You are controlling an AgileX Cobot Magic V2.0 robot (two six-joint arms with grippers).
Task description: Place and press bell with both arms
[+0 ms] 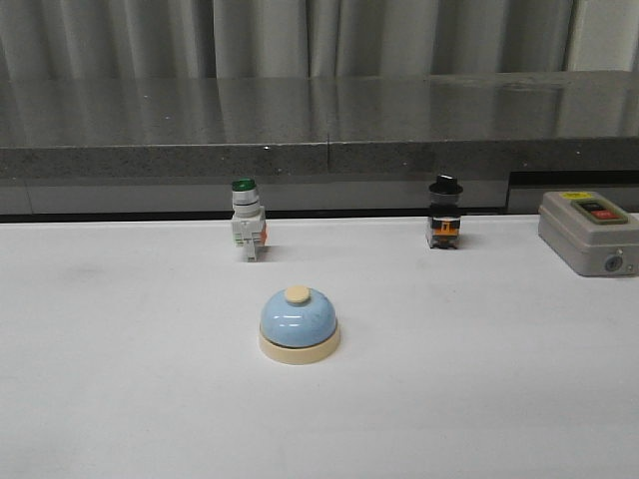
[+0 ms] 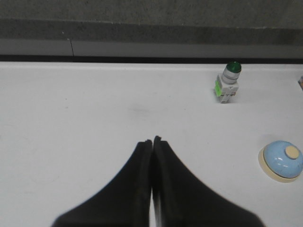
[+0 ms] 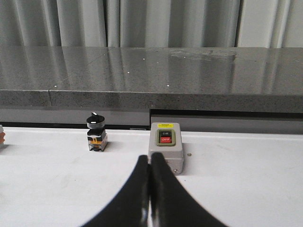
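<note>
Bell (image 1: 299,324) upright on table (image 1: 120,379), untouched; left end effector (image 2: 152,141) closed, empty; right end effector (image 3: 150,157) closed, empty

White table (image 1: 120,399) with bell (image 1: 299,324), green-capped switch (image 1: 247,220), black-knobbed switch (image 1: 445,214), grey box (image 1: 589,233).

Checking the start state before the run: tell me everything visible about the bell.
The bell is a small desk call bell with a glossy light-blue dome, a round cream base and a cream button on top. The dome looks like painted metal and shows reflections. It stands upright on the white table, near the middle, in front of the green-capped switch. Nothing touches it but the table. Neither end effector is near it: the left end effector is shut and off to its side.
</note>
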